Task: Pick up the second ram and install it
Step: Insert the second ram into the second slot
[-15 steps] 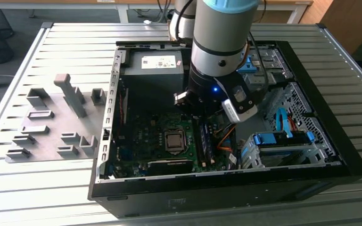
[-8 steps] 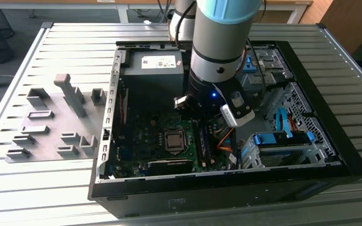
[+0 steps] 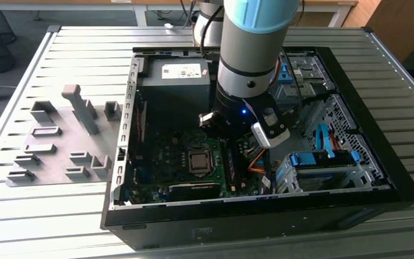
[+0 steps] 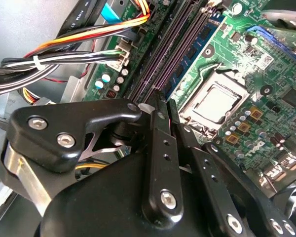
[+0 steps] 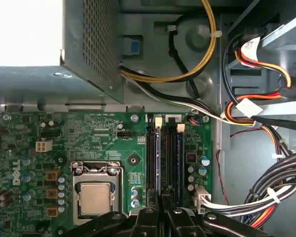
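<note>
One grey rack (image 3: 63,140) lies at nine o'clock from the case (image 3: 379,178). Inside, the gripper (image 4: 164,102) hangs low over the slots (image 5: 163,148), at three o'clock from the chip (image 3: 200,161). Its fingers (image 4: 158,148) are nearly together, maybe to press. A blue ram (image 4: 201,39) stands slotted just beside them. I cannot tell if it is the second.

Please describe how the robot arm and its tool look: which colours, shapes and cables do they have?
The arm is a thick silver-grey cylinder with a light-blue cap at the joint, a black wrist section with a small blue light, and a white-and-black camera module clipped on. The tool is matte black, with slim flat fingers, curved linkage arms and silver screws.
</note>
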`<state>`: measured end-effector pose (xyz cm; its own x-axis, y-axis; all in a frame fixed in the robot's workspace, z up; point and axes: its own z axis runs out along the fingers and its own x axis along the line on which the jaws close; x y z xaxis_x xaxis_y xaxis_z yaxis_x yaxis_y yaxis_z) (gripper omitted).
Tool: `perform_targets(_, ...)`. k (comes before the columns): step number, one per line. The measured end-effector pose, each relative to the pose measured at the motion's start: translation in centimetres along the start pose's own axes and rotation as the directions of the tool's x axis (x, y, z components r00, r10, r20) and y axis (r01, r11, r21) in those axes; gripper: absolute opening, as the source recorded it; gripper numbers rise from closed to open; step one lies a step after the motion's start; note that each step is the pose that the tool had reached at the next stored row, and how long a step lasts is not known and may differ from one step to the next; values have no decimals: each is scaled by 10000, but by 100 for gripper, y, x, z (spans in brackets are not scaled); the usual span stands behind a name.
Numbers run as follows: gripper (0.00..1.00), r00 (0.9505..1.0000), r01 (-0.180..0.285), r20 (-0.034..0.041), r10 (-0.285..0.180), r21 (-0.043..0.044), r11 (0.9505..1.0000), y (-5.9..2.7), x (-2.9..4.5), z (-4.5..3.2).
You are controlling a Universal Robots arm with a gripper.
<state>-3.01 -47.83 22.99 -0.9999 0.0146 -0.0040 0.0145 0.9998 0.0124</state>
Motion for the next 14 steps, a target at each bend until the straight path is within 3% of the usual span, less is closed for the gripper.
perform_targets(3, 14, 9999, 162, -1, -162, -3, 9999, -2, 0, 17)
perform_targets(14, 14, 10000, 99, -1, -99, -1, 10000, -20, 1, 83)
